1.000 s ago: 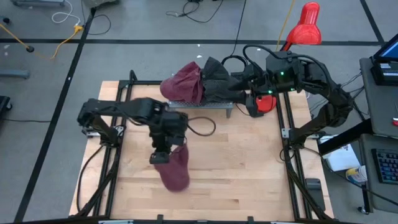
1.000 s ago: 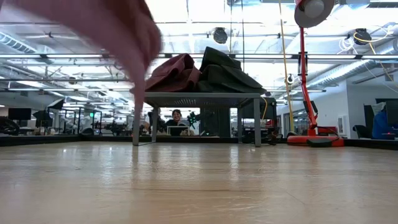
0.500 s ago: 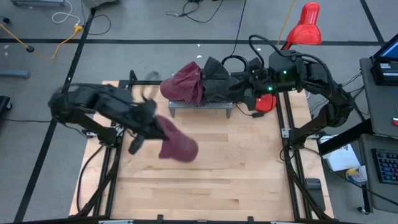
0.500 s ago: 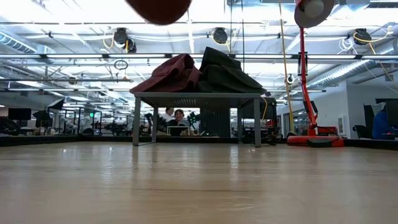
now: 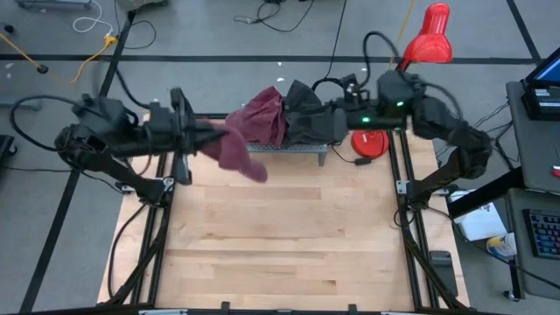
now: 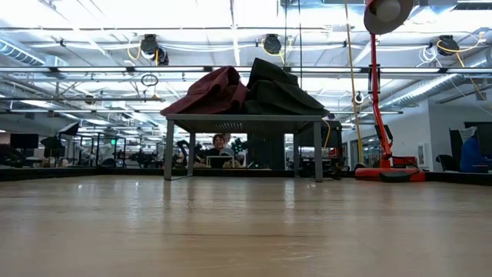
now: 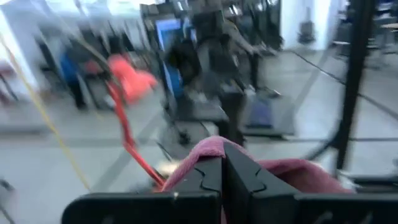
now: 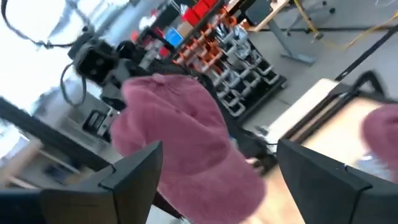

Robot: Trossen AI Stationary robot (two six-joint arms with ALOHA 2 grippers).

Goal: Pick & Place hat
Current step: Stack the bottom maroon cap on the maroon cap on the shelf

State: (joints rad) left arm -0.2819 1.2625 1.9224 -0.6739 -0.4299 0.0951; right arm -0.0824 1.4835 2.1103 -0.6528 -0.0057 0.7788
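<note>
Left hand [image 5: 213,140] was seen raised off the bench [image 5: 280,236], at about 10 o'clock of it in the high view. Its fingers [image 7: 208,177] were pressed together in the left wrist view, with the maroon hat [image 5: 236,149] pinched between them. The hat hung from the hand in the air, just beside the left end of the small metal stand [image 5: 284,149] at 12 o'clock.

Right hand [image 5: 331,122] was held at the right end of the stand. In the right wrist view its fingers [image 8: 134,171] were spread wide, nothing between them, with a maroon cap [image 8: 180,137] seen beyond.

On the stand a second maroon hat [image 6: 211,91] and a dark hat [image 6: 280,88] were piled, touching. A red lamp [image 5: 426,35] stood at 1 o'clock, on the bench. A person [image 6: 219,146] was noted behind the stand in the low view.
</note>
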